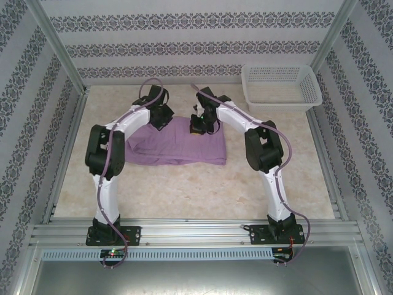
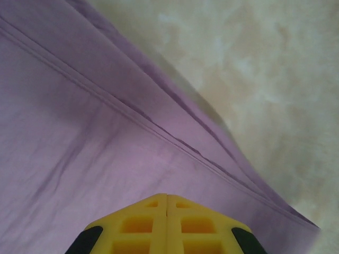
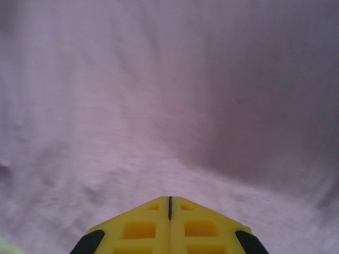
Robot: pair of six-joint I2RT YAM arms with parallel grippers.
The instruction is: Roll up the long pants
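Over long pants (image 1: 178, 150), 2 closed grippers (image 2: 167, 196) (image 3: 169, 198)

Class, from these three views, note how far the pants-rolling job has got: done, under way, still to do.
Done: the long pants lie folded flat as a rectangle on the table. Under way: the left gripper and right gripper sit at its far edge, fingers shut above the cloth; whether they pinch it, I cannot tell. Left: no rolled part shows yet, so seemingly all the rolling.
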